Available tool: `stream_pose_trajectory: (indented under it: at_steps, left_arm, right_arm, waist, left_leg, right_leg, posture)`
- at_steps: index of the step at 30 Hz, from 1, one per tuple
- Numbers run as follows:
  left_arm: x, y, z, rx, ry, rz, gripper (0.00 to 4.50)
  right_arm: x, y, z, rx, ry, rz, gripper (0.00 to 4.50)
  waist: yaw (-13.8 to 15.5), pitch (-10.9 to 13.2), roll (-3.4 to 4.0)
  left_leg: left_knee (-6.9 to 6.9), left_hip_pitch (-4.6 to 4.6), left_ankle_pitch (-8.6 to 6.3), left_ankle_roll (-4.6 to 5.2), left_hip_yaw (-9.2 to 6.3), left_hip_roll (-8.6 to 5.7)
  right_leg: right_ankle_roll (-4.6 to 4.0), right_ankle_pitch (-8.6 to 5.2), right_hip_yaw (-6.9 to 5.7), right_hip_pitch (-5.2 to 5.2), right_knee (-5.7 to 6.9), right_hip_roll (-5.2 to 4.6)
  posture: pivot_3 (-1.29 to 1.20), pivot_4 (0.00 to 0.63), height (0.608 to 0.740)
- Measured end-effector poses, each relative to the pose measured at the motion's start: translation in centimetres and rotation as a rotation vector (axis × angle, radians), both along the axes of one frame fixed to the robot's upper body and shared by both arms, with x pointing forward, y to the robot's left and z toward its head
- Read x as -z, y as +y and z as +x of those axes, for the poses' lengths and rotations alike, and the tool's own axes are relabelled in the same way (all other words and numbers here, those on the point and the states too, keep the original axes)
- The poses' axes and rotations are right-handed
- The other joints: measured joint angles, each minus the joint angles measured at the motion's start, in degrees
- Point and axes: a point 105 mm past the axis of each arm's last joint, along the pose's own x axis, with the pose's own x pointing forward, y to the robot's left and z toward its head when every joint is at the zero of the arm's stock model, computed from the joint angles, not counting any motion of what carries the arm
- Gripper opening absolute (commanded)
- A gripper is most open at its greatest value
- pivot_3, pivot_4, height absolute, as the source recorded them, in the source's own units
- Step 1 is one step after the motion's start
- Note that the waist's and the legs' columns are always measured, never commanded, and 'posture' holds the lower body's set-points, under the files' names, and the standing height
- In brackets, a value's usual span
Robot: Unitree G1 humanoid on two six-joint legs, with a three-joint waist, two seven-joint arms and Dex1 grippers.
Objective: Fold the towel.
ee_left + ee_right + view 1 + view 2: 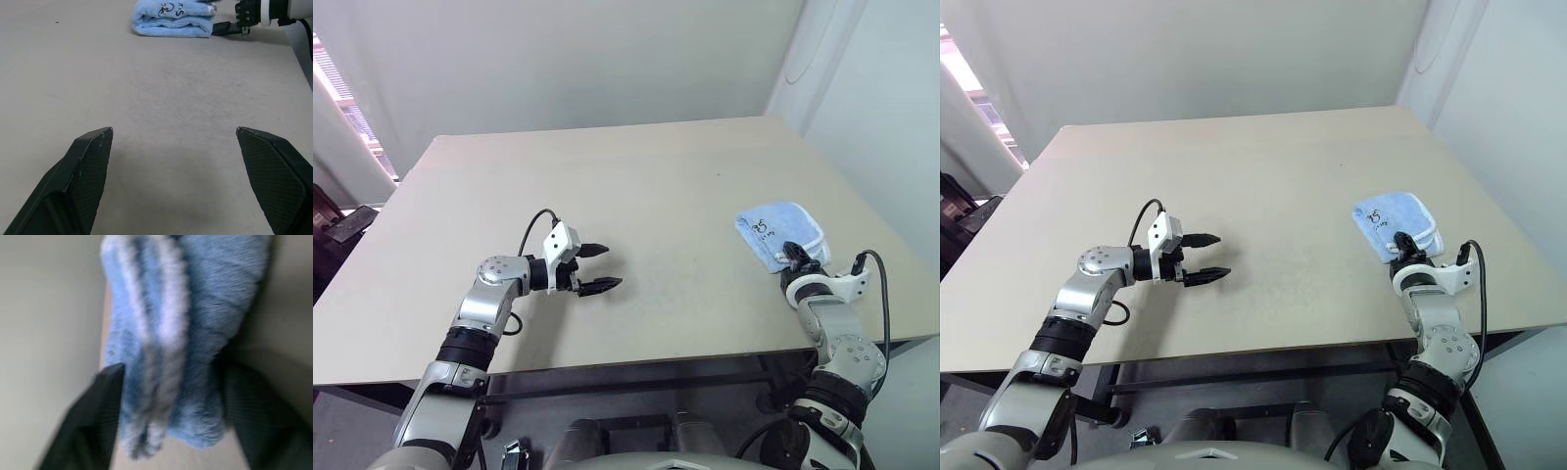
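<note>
Closest to the head camera I see the right gripper [792, 257], at the near right part of the pale beige table [636, 186], with its black fingers on each side of the near end of the small light-blue terry towel with white stitched edging [781, 231]. In the right wrist view the two fingers stand apart, the folded bundle lies between them, and I see no pressing on the cloth, so I judge this gripper as released and not grasping. The towel lies near the right edge of the table, already folded into a compact thick packet, with the small dark embroidered mark on its upper face. I think the folding is almost complete and the step now is to let the cloth go cleanly. To do this well I would pull the right hand straight back along the line of its fingers, slowly, so that a finger pad does not catch a terry loop and open the layers again. The right forearm reaches forward from the table edge, the gripper pointing a little downward toward the cloth. The left gripper [597, 267] hangs just over the bare middle of the table, well apart from the towel, jaws wide open and empty, pointing to the right toward it.
</note>
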Motion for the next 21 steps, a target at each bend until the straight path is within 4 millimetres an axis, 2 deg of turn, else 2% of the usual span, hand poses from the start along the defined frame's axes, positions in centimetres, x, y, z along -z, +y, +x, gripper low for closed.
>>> stream_pose_trajectory:
  at_steps: [1,9,12,14,18,21]
  left_arm:
    - [0.0,0.0,0.0,-0.003,0.006,0.001,4.28]
    - [0.2,1.3,1.1,-0.080,0.057,0.022,4.28]
    - [0.3,2.4,0.9,-0.087,0.112,0.046,4.28]
    - [0.0,3.0,1.0,-0.102,0.118,0.033,4.28]
    - [-2.4,3.8,1.2,-0.124,0.082,-0.066,4.28]
    - [-3.5,5.6,0.1,-0.129,0.083,-0.095,4.28]
  right_arm:
    - [-0.2,0.0,0.0,-0.008,-0.006,-0.006,4.48]
    - [-0.5,-0.3,-3.0,-0.209,0.027,-0.276,4.48]
    - [-0.6,-0.4,-4.9,-0.378,0.064,-0.464,4.48]
    - [-1.3,0.4,-5.8,-0.516,0.057,-0.592,4.48]
    - [-4.8,3.9,-5.9,-0.822,-0.101,-0.926,4.48]
    - [-9.2,6.7,-4.7,-0.836,-0.404,-1.224,4.48]
  waist:
    - [0.0,0.0,0.00]
    - [0.4,0.0,-0.01]
    - [0.3,0.1,0.04]
    - [0.1,0.1,0.05]
    - [-0.2,0.2,0.02]
    - [-0.7,0.2,0.04]
  left_leg:
    - [0.00,0.00,0.00,0.00,0.00,0.00]
    - [0.01,-0.09,-0.01,0.02,0.04,-0.04]
    - [0.01,-0.11,-0.02,0.03,0.09,-0.04]
    - [0.03,-0.12,-0.03,0.03,0.11,0.00]
    - [0.12,-0.09,-0.06,0.00,0.30,0.16]
    - [-0.03,-0.09,-0.16,-0.18,0.36,0.38]
  right_leg:
    - [0.00,0.00,0.00,0.00,0.00,0.00]
    - [0.03,-0.02,-0.01,-0.01,-0.09,-0.05]
    - [0.04,-0.03,0.00,-0.02,-0.13,-0.07]
    - [0.04,-0.03,-0.01,-0.06,-0.14,-0.05]
    - [0.05,-0.04,-0.17,-0.08,-0.19,-0.03]
    - [0.05,-0.04,-0.65,0.05,-0.71,-0.01]
  posture:
    - [0.00,0.000,0.740]
    - [0.00,0.000,0.740]
    - [0.00,0.000,0.740]
    - [0.00,0.000,0.740]
    - [0.00,0.000,0.740]
    - [0.00,0.000,0.740]
